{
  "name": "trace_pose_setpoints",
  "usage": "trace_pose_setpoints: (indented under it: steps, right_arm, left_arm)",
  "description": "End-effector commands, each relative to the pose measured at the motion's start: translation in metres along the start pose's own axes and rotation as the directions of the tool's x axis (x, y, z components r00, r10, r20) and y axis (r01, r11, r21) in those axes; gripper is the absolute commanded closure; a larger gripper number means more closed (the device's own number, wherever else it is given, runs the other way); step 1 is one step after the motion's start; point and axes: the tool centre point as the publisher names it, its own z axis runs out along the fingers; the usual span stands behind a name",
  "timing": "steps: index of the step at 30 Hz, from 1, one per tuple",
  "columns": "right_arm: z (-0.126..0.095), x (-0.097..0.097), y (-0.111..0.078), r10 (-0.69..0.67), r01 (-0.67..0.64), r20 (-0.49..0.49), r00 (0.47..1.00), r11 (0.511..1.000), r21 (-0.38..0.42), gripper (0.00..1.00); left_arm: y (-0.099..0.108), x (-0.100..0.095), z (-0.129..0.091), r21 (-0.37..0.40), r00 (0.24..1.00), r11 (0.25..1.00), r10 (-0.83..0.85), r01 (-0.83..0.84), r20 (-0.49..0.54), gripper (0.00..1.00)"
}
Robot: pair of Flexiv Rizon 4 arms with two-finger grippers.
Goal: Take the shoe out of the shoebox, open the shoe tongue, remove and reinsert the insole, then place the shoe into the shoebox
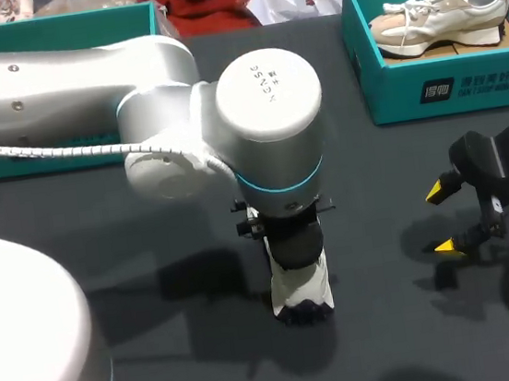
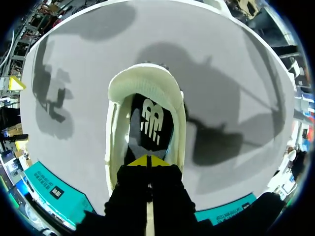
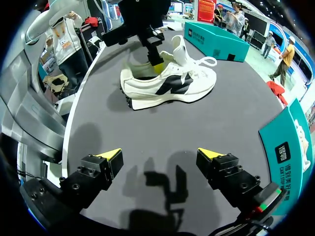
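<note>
the white and black shoe (image 3: 167,83) stands on its sole mid counter (image 1: 391,322), with the left fingers (image 2: 138,162) pressed together inside its opening, just above the insole (image 2: 147,123). the right fingers (image 3: 109,156) hang spread over the counter off to its side, near the teal shoebox (image 1: 446,83) holding a second shoe (image 1: 437,15).

Head overhead; both wrist views face shoe (image 3: 167,83), left seemingly nearest

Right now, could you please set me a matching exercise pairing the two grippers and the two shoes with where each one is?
1 left gripper
2 right gripper
3 black-marked shoe
4 cream shoe

a in the shoebox
b open, over bare table
c standing on the table's middle
d tips together inside a shoe's opening

Pairs: 1-d; 2-b; 3-c; 4-a.
</note>
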Motion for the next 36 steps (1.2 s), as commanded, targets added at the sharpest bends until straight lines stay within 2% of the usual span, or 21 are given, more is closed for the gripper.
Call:
trace_pose_setpoints:
  steps: [1, 5, 8, 12, 15, 19, 27, 36]
  right_arm:
    - [-0.001, 0.002, 0.000, 0.000, 0.000, 0.004, 1.000, 1.000, 0.001, 0.00]
    - [-0.001, 0.002, 0.000, 0.000, 0.000, 0.004, 1.000, 1.000, 0.001, 0.00]
    - [-0.001, 0.002, 0.000, 0.000, 0.000, 0.004, 1.000, 1.000, 0.001, 0.00]
    - [-0.001, 0.002, 0.000, 0.000, 0.000, 0.004, 1.000, 1.000, 0.001, 0.00]
    - [-0.001, 0.002, 0.000, 0.000, 0.000, 0.004, 1.000, 1.000, 0.001, 0.00]
    - [-0.001, 0.002, 0.000, 0.000, 0.000, 0.004, 1.000, 1.000, 0.001, 0.00]
    - [-0.001, 0.002, 0.000, 0.000, 0.000, 0.004, 1.000, 1.000, 0.001, 0.00]
    - [-0.001, 0.002, 0.000, 0.000, 0.000, 0.004, 1.000, 1.000, 0.001, 0.00]
  left_arm:
    - [0.000, -0.008, 0.004, -0.016, 1.000, 1.000, -0.008, 0.008, -0.019, 0.67]
    - [0.003, -0.008, 0.002, -0.018, 0.999, 1.000, -0.017, 0.017, -0.030, 0.40]
    - [0.003, -0.007, -0.002, -0.021, 0.999, 1.000, -0.020, 0.019, -0.038, 0.26]
    - [0.005, -0.005, -0.004, -0.002, 0.998, 1.000, -0.018, 0.018, -0.061, 0.02]
    - [0.010, -0.004, -0.002, 0.026, 0.997, 0.999, -0.020, 0.022, -0.068, 0.00]
    - [0.020, -0.003, -0.004, 0.138, 0.998, 0.990, 0.016, -0.008, -0.056, 0.00]
    - [0.029, -0.007, -0.012, 0.186, 0.998, 0.982, 0.040, -0.032, -0.039, 0.00]
    - [0.039, -0.012, -0.017, 0.201, 0.998, 0.979, 0.048, -0.041, -0.030, 0.00]
